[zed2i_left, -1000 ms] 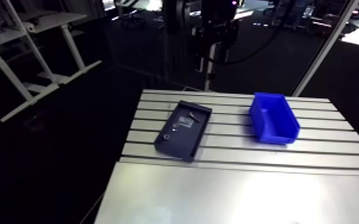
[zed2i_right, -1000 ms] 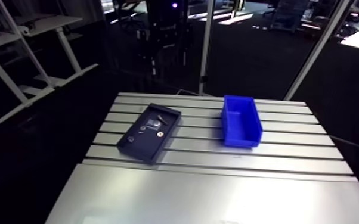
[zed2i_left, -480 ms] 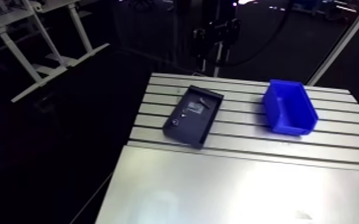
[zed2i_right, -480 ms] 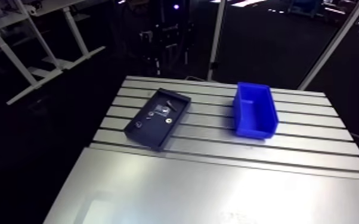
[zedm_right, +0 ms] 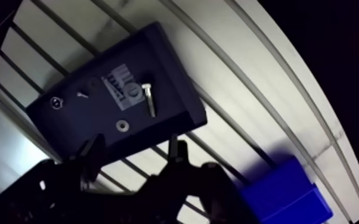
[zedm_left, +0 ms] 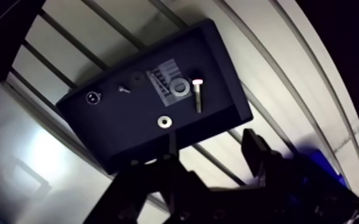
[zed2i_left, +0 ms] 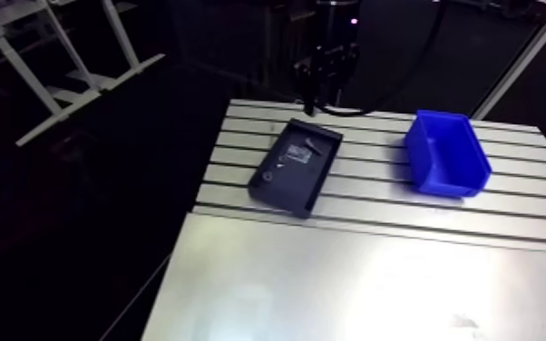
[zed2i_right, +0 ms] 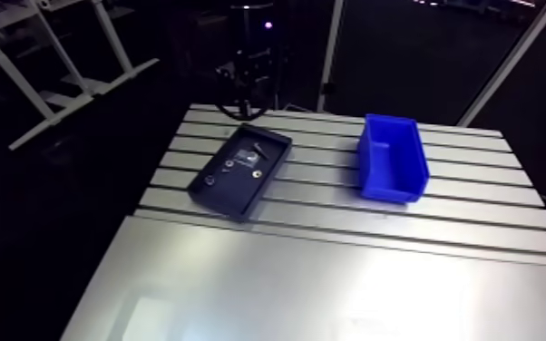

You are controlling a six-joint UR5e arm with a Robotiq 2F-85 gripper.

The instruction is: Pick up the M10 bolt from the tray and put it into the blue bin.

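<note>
status: early, by my read. Approach only, nothing picked.
bolt (zedm_left: 197, 95): lies flat on the tray floor, close to one end wall. Its head sits just beside a big washer (zedm_left: 180, 88). Nothing grips it.
tray (zedm_left: 217, 65): dark, shallow, sits skewed across the slots of the worktop (zed2i_left: 376, 263).
other tray parts: a small washer (zedm_left: 165, 121) near the bolt's shank end; a small screw (zedm_left: 124, 89) and a ring-shaped part (zedm_left: 91, 96) toward the tray's opposite end; a white label (zedm_left: 165, 74) under the big washer.
claw (zedm_left: 212, 150): fingers spread wide, nothing between them. In the wrist view the tray lies ahead of the fingertips, so the bolt is not inside the gap. In the arm view the claw hangs high by the tray's far end.
bin (zed2i_right: 393, 192): blue, on the same worktop, well apart from the tray, long sides roughly along the tray's. The arm view shows no part inside.
done: at most, the claw is brought near the tray.
left: centre over the bolt, line the fingers across the shank, descend, close, lift, carry away from the tray to the bin, release.
watch: the big washer is just beside the bolt head, so a grab mid-shank looks cleaner than one near the head.
unknown: how high the claw is above the tray. Can't tell from these views.
</note>
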